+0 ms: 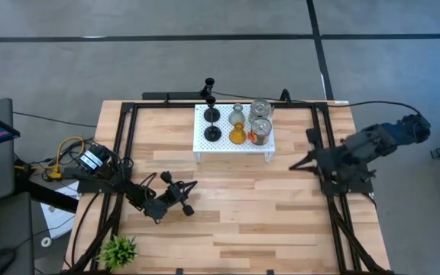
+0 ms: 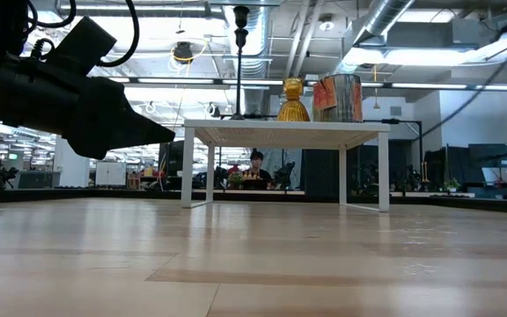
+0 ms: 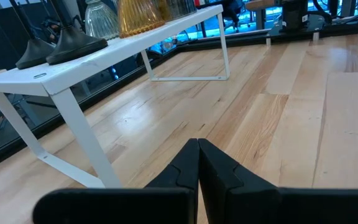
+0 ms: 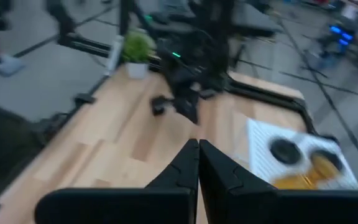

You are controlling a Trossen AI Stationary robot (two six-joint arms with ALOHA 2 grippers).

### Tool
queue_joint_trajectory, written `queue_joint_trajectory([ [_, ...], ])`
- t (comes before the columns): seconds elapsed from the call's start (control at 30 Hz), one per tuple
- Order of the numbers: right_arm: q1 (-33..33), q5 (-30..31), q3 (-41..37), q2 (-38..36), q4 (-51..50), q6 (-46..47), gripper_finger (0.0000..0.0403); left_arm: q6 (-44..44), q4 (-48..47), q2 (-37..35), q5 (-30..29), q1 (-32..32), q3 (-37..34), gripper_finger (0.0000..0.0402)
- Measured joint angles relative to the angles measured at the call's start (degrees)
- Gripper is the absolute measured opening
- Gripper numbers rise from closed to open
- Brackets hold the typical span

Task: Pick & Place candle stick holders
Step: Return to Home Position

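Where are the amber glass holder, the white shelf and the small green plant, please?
amber glass holder [image 2: 293, 101], low view, on its ribbed body.
white shelf [image 2: 284, 132], low view, on its front edge.
small green plant [image 1: 118, 250], high view, on its leaves.

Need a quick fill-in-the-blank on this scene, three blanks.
1. The amber holder stands on the white ___.
2. The left gripper and right gripper are both ___.
3. The plant sits at the table corner nearest the ___ arm.
Missing: shelf; shut; left.
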Motion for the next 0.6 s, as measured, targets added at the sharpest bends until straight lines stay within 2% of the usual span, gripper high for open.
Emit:
queue_joint_trajectory([
  [0.13, -5.7, -0.7, -6.2, -6.5, 0.8, 0.1, 0.0, 0.0, 0.0, 0.0, 0.0, 0.0, 0.0, 0.0006],
  [0.43, -16.8, -13.1, -14.4, -19.7, 5.2, -1.7, 0.0, 0.0, 0.0, 0.0, 0.0, 0.0, 0.0, 0.0006],
  [0.6, -19.7, -15.0, -18.3, -26.0, 7.5, 0.1, 0.0, 0.0, 0.0, 0.0, 0.0, 0.0, 0.0, 0.0006],
])
